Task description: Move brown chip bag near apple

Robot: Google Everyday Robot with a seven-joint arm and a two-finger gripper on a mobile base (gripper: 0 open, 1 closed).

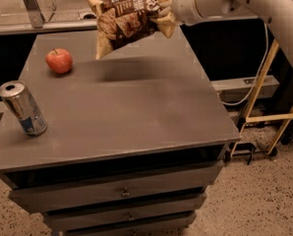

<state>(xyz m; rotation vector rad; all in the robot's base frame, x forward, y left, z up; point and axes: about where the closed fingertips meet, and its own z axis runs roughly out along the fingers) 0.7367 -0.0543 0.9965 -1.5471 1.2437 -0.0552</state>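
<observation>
The end effector (162,13) hangs above the far edge of the counter (136,107), toward its far right corner, clamped on the right end of the brown chip bag (126,21). The bag is in the air, clear of the surface and tilted, its free end drooping to the left. The apple (59,61) sits near the far left corner, well apart from the bag. A silver and blue can (23,108) stands upright by the left edge.

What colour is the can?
Silver and blue, camera view; gripper holds the bag above the table.
</observation>
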